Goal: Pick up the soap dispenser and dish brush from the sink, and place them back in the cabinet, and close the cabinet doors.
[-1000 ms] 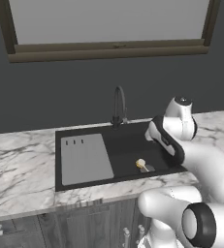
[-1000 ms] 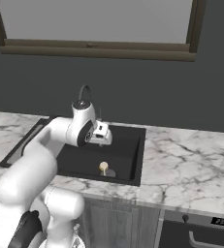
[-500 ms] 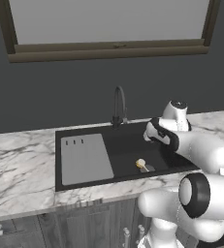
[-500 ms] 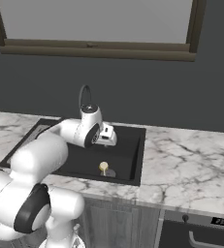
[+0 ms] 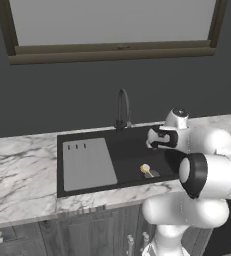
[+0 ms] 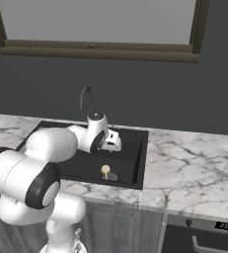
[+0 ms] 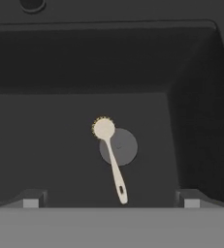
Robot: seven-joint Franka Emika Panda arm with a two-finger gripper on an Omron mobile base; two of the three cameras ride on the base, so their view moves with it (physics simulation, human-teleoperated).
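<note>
a: where's the dish brush point(image 7: 111, 157) right now?

b: lying flat on the floor of the black sink point(image 5: 132, 150), its round pale head beside the grey drain disc point(image 7: 124, 146) and its handle crossing the disc's edge.

a: and the gripper point(image 7: 111, 202)?

b: hanging above the basin, looking down on the brush. the two fingers point(image 7: 32, 199) stand spread wide, one on each side of the handle end, with nothing between them touched or held.

a: anything else in there?

b: a grey drainboard point(image 5: 87, 164) covers the left part of the sink, and the dark curved faucet point(image 5: 122, 107) rises at the back rim. marble counter point(image 6: 189, 163) surrounds it all.
</note>
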